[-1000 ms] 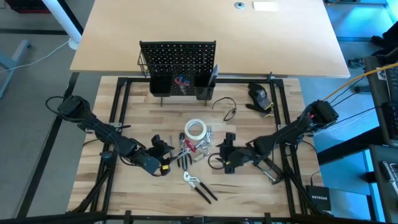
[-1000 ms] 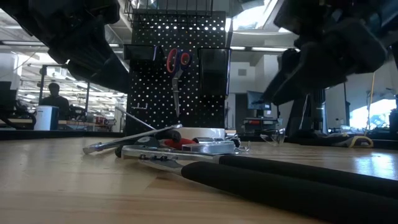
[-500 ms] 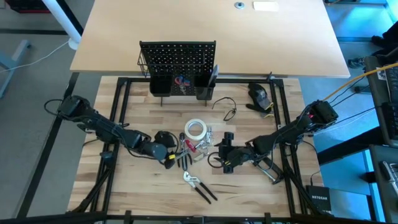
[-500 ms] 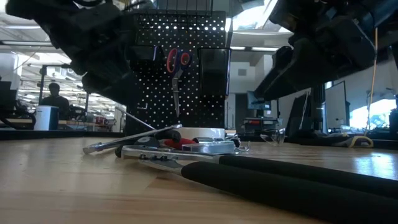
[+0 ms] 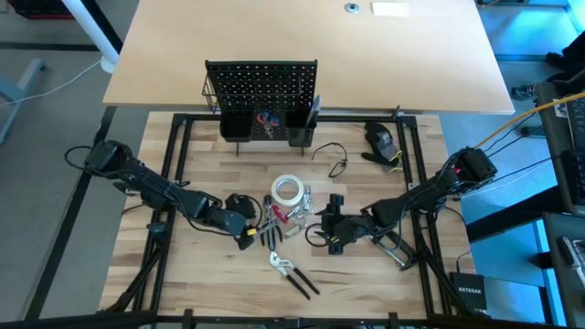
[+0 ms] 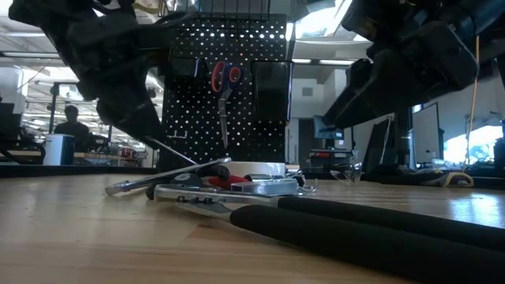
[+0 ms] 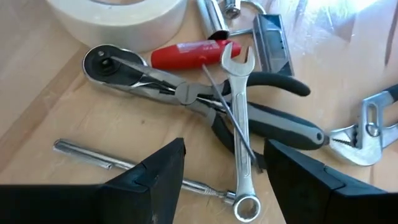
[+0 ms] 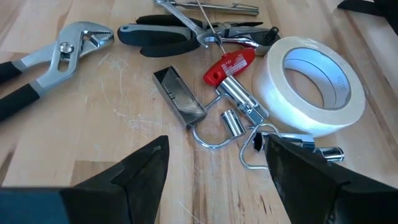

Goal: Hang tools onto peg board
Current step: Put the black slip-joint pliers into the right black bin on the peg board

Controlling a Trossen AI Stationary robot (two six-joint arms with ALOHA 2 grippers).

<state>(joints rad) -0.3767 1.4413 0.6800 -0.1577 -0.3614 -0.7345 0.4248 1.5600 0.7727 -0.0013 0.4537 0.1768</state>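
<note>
Wooden table (image 5: 366, 274): pliers (image 6: 371, 225) handles cut off, blurred.

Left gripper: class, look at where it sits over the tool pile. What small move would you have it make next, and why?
Probably lower the left gripper onto the combination wrench. Its fingers are open and empty, the wrench's shaft runs between them, and it lies on top of the pliers, with the red-handled tool's thin shaft across it. The right gripper waits open beside the pile.
</note>
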